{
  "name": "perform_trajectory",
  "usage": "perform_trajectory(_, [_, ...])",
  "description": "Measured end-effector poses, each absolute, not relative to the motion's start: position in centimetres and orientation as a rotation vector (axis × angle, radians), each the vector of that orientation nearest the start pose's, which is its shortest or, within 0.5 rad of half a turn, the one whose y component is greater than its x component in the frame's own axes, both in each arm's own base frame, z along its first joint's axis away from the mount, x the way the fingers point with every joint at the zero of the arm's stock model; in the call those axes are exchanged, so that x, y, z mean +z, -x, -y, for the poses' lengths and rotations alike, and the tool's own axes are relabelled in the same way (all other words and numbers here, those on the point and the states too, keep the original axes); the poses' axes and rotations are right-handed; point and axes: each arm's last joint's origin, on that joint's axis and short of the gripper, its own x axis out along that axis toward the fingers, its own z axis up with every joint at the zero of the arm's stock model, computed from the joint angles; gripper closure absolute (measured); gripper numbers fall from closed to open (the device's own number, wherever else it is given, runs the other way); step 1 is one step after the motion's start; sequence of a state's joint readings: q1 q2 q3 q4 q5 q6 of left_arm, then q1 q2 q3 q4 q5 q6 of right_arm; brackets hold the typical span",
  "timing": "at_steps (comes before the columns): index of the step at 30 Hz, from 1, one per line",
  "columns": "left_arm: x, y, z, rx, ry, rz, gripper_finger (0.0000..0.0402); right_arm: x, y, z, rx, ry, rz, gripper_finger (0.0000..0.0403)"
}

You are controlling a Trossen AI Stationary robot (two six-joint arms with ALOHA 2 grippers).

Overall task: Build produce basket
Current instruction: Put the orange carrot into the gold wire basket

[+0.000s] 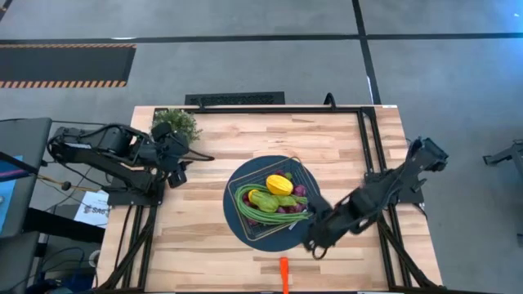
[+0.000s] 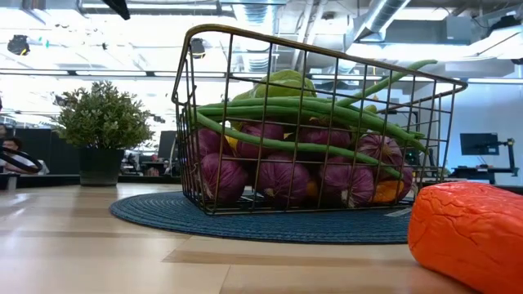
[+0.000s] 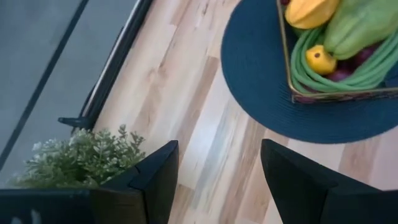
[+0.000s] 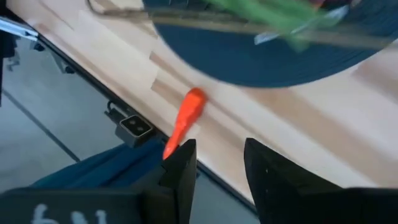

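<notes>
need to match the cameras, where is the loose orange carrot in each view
High view: the carrot lies at the table's near edge, below the blue mat.
Low view: large at bottom right.
Left wrist view: not in it.
Right wrist view: mid-frame, just beyond the right hand.
Shared landmark: the blue mat.

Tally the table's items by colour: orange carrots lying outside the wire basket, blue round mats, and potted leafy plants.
Orange carrot lying on the table outside the wire basket: 1
Dark blue round woven mat: 1
Grey-green leafy potted plant: 1
Total: 3
</notes>
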State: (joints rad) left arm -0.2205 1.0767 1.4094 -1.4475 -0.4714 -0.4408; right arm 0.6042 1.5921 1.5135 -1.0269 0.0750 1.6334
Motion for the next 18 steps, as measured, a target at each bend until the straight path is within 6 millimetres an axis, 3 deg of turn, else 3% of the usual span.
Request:
perform_trajectory(8, [38.8,-14.6,2.6,0.396,-0.014,-0.975,0.0190,29.1,-28.5,-21.9,-0.419,-1.145,-1.106,0.0246])
perform_trajectory(18, [38.9,-14.6,2.9,0.382,-0.021,-0.965,0.0189,26.6,-30.0,-23.5,-0.372,-1.108,-1.139,0.0231])
